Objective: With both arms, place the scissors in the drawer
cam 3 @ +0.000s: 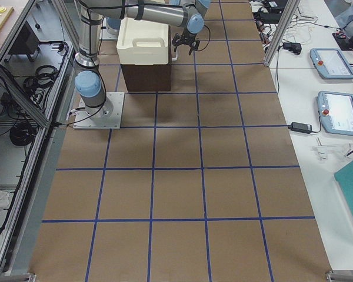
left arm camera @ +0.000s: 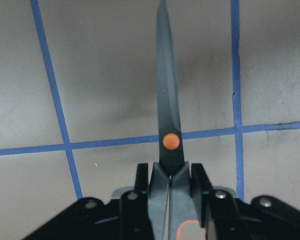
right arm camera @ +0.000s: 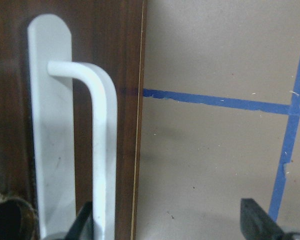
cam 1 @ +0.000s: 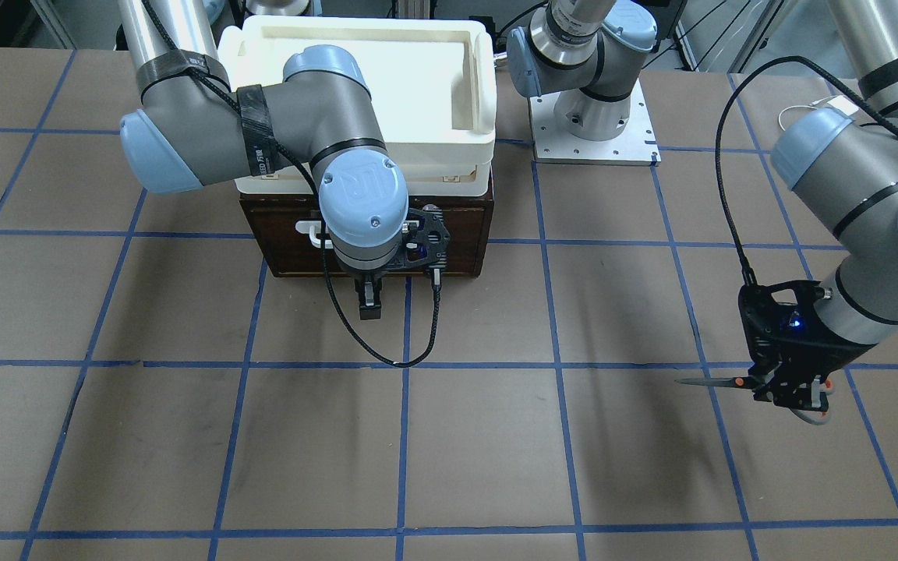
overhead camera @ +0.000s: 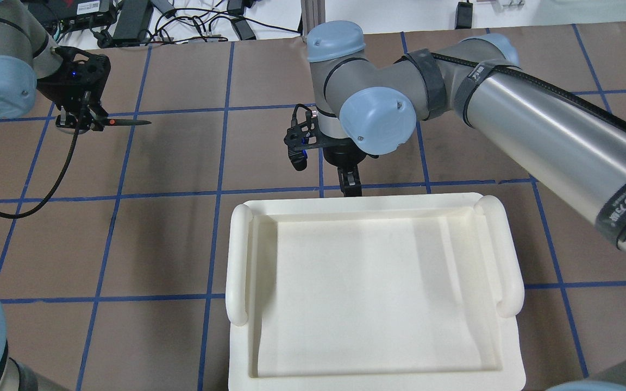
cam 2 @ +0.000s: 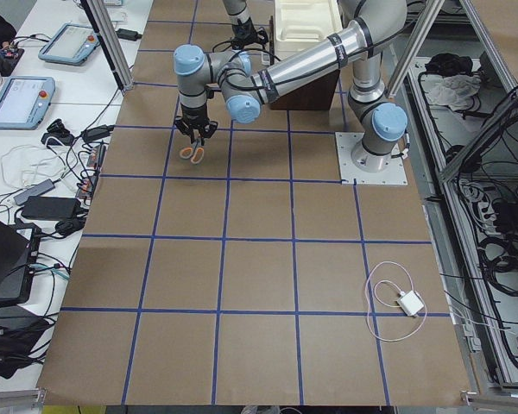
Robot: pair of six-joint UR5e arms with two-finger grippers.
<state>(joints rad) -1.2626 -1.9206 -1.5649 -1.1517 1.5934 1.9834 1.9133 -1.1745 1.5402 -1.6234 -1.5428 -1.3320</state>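
Observation:
The scissors (cam 1: pixel 710 382) are held off the table in my left gripper (cam 1: pixel 788 389), which is shut on them near the pivot. The dark blades point sideways and the orange-lined loops stick out behind. The left wrist view shows the blades (left arm camera: pixel 167 115) and orange dot between the fingers. The drawer (cam 1: pixel 464 234) is the shut dark brown front under the foam tray, with its white bar handle (right arm camera: pixel 102 150). My right gripper (cam 1: pixel 371 300) hangs open just in front of it. One finger (right arm camera: pixel 82 225) is beside the handle bar, the other (right arm camera: pixel 260 225) is out over the table.
A cream-white foam tray (overhead camera: pixel 239 255) sits on top of the brown drawer box and hides it from overhead. The right arm's base plate (cam 1: pixel 597 140) stands beside the box. A white cable and adapter (cam 2: pixel 406 302) lie on the table toward the left end.

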